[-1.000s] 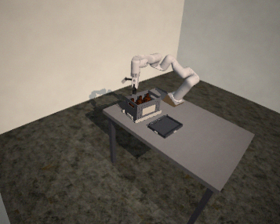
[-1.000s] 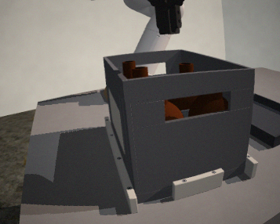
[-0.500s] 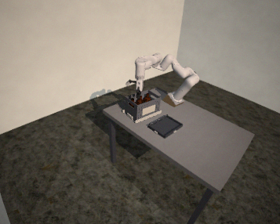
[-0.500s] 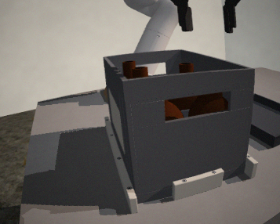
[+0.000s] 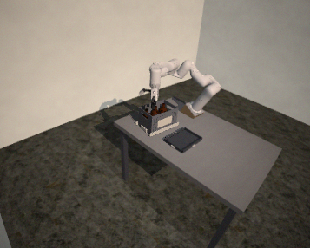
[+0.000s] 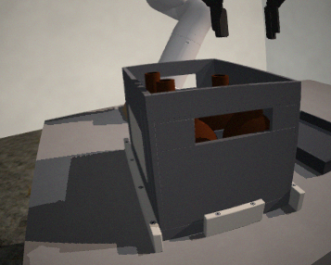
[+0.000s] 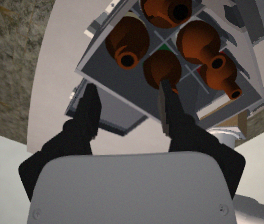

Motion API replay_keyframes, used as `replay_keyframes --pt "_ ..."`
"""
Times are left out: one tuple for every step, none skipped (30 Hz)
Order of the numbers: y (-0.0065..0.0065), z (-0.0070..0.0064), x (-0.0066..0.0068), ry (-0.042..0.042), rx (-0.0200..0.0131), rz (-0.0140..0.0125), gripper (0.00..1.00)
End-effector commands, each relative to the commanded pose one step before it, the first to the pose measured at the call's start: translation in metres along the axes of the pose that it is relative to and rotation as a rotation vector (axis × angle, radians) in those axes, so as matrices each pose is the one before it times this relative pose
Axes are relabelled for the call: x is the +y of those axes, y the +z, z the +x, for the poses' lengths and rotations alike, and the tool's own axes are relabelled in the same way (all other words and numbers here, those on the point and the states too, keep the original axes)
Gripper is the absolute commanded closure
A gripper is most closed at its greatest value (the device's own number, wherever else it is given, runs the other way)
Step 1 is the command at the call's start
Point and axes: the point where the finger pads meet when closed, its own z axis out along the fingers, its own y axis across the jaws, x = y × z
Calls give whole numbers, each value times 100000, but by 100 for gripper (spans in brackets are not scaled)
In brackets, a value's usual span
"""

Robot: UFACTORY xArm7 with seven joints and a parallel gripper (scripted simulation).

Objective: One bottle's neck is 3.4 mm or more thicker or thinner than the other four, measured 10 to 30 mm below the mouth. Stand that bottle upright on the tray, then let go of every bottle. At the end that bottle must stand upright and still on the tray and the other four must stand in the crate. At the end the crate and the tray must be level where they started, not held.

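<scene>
Five brown bottles stand in the grey crate (image 5: 148, 124) (image 6: 225, 171) (image 7: 100, 64). The wrist view shows a left bottle (image 7: 125, 37), a top bottle (image 7: 155, 11), a middle bottle (image 7: 160, 66), an upper right bottle (image 7: 197, 39) and a far right bottle (image 7: 218, 75). Three necks show over the crate wall in the exterior view, one neck (image 6: 220, 80) apart from the others. My gripper (image 6: 246, 35) (image 7: 128, 92) is open and empty, above the crate's rim. Its right finger in the wrist view covers part of the middle bottle's neck. The black tray (image 5: 183, 140) (image 6: 319, 135) holds no bottle.
Pale blocks (image 5: 164, 129) (image 6: 235, 218) line the crate's foot on the table (image 5: 233, 160). The tray lies beside the crate. The robot's arm (image 5: 198, 78) reaches over from its base behind the crate.
</scene>
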Motion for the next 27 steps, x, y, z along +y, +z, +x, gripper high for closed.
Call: replay_keyframes --pt "-216 45 -52 20 344 280 35" --pt "0 0 0 0 0 0 35" --pt "0 0 0 0 0 0 35" --pt "0 0 0 0 0 0 35" --pt "0 0 0 0 0 0 35" --pt "0 0 0 0 0 0 35" --pt "0 0 0 0 0 0 35" --pt "0 0 0 0 0 0 35" --pt "0 0 0 0 0 0 35" --pt "0 0 0 0 0 0 35" --pt "0 0 0 0 0 0 35" --pt "0 0 0 0 0 0 35" --pt "1 0 0 0 0 0 35" --pt "3 0 0 0 0 0 35" --pt "6 0 0 0 0 0 35" --pt "10 0 0 0 0 0 35" --pt "14 0 0 0 0 0 35" --pt "19 0 0 0 0 -1 35" --pt "25 0 0 0 0 -1 35" --pt "31 0 0 0 0 -1 35" --pt "37 0 0 0 0 -1 35" --pt "43 0 0 0 0 -1 35" --pt "50 0 0 0 0 -1 35" --pt "56 0 0 0 0 -1 35" --pt "63 0 0 0 -1 -1 35" --pt "70 0 0 0 -1 -1 35" --pt "0 0 0 0 0 0 35"
